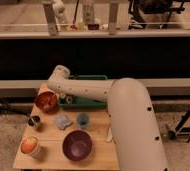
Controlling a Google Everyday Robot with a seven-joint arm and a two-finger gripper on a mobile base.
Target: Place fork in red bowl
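The robot's big white arm (123, 115) reaches from the lower right across the wooden desk (48, 142) toward its far left corner, passing over a green tray (90, 102) at the back. The hand (63, 96) sits just right of the red bowl (46, 101), at its rim, and whether it is wide, narrow or holding the fork cannot be told. Nearer the front lie a purple bowl (77, 145), an orange-and-white cup (30, 146), a small blue cup (83, 120), a crumpled pale object (63, 121) and a dark little cup (34, 121).
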